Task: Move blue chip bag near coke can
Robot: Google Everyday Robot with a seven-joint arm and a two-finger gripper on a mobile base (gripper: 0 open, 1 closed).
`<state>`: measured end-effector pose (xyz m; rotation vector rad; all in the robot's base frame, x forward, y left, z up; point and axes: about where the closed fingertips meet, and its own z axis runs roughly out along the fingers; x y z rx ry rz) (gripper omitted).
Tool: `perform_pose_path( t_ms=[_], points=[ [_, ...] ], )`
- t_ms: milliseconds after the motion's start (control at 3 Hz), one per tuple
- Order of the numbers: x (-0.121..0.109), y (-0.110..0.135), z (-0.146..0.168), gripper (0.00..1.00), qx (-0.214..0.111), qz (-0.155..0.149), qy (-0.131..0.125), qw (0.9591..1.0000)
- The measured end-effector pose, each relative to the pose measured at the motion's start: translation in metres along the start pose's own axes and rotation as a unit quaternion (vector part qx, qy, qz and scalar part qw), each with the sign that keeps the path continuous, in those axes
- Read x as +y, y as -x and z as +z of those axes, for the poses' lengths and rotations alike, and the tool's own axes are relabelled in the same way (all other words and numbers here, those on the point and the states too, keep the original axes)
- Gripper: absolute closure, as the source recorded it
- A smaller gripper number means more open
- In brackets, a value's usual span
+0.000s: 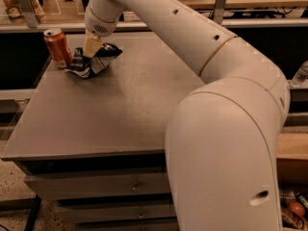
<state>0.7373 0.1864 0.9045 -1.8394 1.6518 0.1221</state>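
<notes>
The blue chip bag (95, 62) is a crumpled dark foil bag with white patches. It lies on the table top at the far left, right beside the coke can (57, 47). The can is orange-red with a silver top and stands upright to the bag's left, nearly touching it. My gripper (85, 52) hangs from the white arm directly over the bag's upper left part, in contact with it.
The grey table (120, 109) has drawers below its front edge. My large white arm (226, 129) fills the right side of the view. Shelves with clutter run along the back, and a bottle (301, 73) stands at the far right.
</notes>
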Motion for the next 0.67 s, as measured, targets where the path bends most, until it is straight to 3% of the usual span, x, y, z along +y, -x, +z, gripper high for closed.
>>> perform_pose_path(
  t_ms=[333, 667],
  points=[
    [0.0013, 0.0000, 0.0030, 0.00, 0.000, 0.000, 0.002, 1.0000],
    [0.0014, 0.0000, 0.0031, 0.00, 0.000, 0.000, 0.002, 1.0000]
  ],
)
